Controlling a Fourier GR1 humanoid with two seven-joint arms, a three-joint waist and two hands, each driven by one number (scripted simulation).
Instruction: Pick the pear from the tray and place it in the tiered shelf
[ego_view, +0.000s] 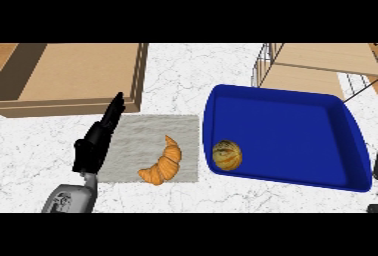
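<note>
A brownish-yellow pear (227, 155) lies in the near left corner of the blue tray (310, 130) on the marble counter. The tiered shelf (317, 67), wire-framed with wooden boards, stands at the far right behind the tray. My left hand (94, 142) rests at the left over the edge of a grey cloth, fingers straight and pointing away, holding nothing. It is well left of the pear. A dark bit at the lower right edge may be my right hand, but too little shows to tell.
A croissant (164, 164) lies on the grey cloth (151, 145) between my left hand and the tray. A shallow wooden box (70, 75) occupies the far left of the counter.
</note>
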